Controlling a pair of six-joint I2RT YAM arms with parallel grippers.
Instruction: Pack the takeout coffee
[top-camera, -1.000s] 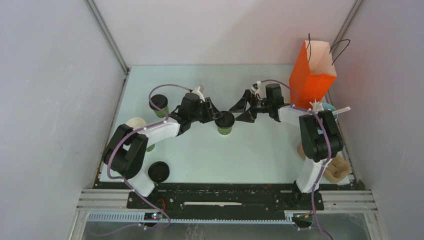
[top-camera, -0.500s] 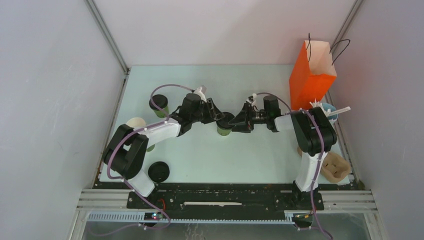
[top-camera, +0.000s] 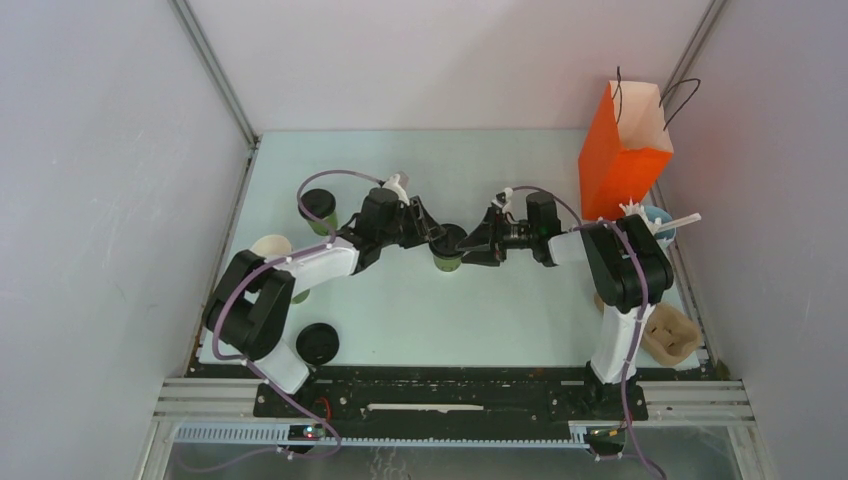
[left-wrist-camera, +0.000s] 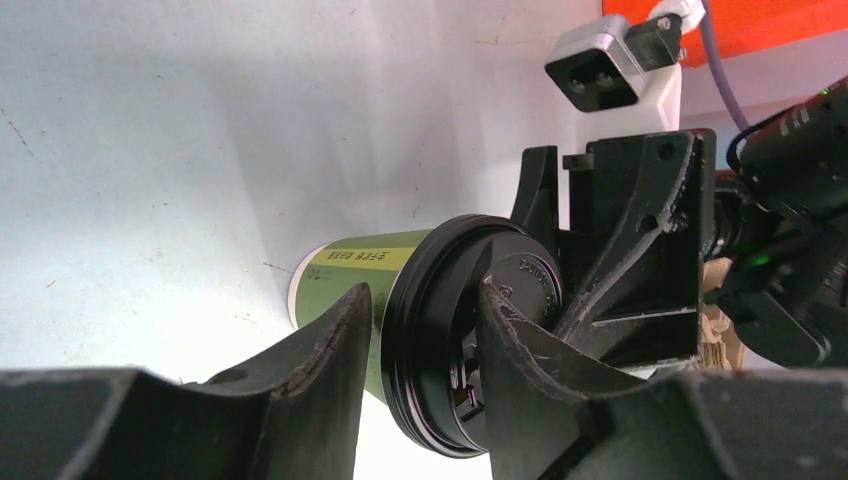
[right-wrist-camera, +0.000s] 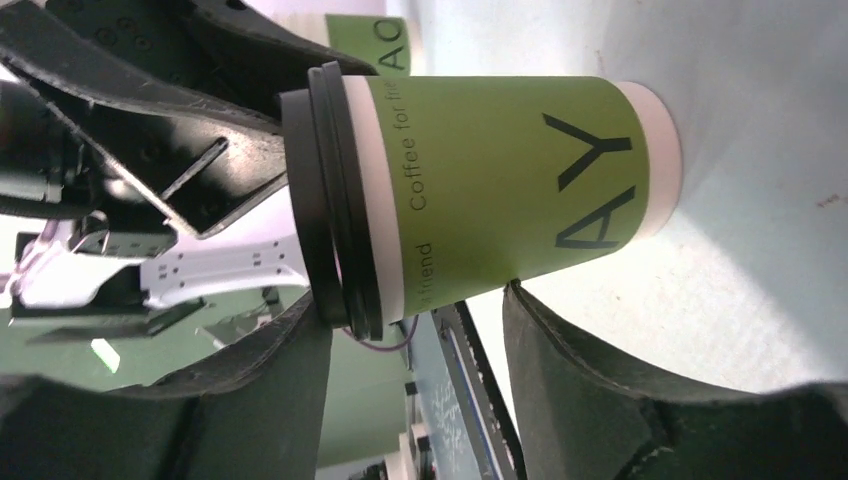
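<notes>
"Top external view, then: what's the biggest thing around the claws?"

"The pale table under both of them. Next is the orange paper bag, upright, behind the right claw, past its wrist and nearer the far wall."

"And the arms themselves?"

"Both reach toward the middle, so the claws face each other almost tip to tip. The takeout coffee stands upright on the table right between them. The left claw is at its lid on one side, and the right claw is just beside it on the other."

"Is either one gripping it?"

"In the right wrist view the right claw's fingers are partly open. The cup's green flank lies across just beyond their tips, and nothing is pinched. In the left wrist view the left claw's fingers are parted a little, with the cup's black lid showing in the gap. Whether they clamp that rim, I can't tell."

"What else is there, smaller?"

"A brown cardboard carrier sits well behind the right claw, near that arm's base. A second lidded green cup stands well behind the left claw, beyond its wrist. Smallest is a loose black lid, far back from the left claw by that arm's base."
</notes>
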